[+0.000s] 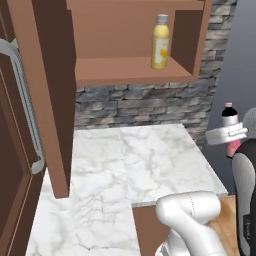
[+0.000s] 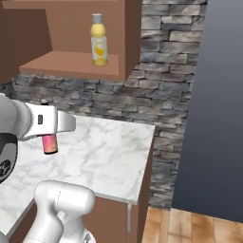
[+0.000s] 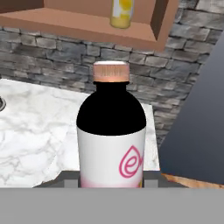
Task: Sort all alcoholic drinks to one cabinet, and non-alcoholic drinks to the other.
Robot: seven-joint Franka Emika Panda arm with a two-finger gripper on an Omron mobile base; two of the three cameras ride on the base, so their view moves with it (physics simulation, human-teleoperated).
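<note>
The tool is clamped on the small pink bottle. Its two tips sit about halfway up the bottle's sides, one on each side. The bottle stands straight up in the grip, with its cap on top and its long way going up and down. In the hand view it stands right in front, very close.

The pink bottle is held up in the air, not touching the white marble surface. In the left base view it hangs out past the surface's right edge, near the back right corner. In the right base view the pink bottle shows with only its pink bottom peeking out under the white hand, so from that side it is hard to say just where it hangs.

The yellow juice bottle stands upright on the shelf of the open cabinet, close to the shelf's right end. That shelf is above the tool, on the wall behind the surface. Seen from the hand, the yellow juice bottle is up and just a little to one side of the pink bottle's cap.

So the big thing for the next move is up. The pink bottle is not a grown-up drink, so I think it goes beside the yellow one. The tool would have to lift it higher than the shelf's front edge, then go forward.

The arm's hand lies sideways and level, and the arm bends low near the base.
</note>
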